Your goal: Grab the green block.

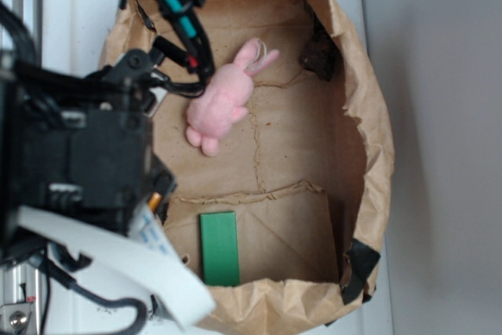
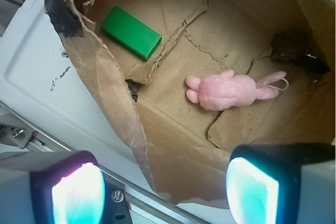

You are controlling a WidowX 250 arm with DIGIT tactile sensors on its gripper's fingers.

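I am at the approach step: nothing is grasped yet, and my claw (image 2: 163,192) hangs open and empty, its two glowing pads (image 2: 76,195) spread wide apart at the bottom of the wrist view. My arm (image 1: 78,154) sits at the left of the exterior view, raised over the left rim of the crumpled brown paper bag (image 1: 369,115), with my wrist tilted to look down into it.

The green block (image 1: 220,248) lies flat on the bag's floor at the near edge, just inside the rim. The pink plush bunny (image 1: 223,100) lies farther in, well apart from the block.

Next, I judge, I must swing over the block, line my pads across its narrow width, then descend without snagging the paper wall.
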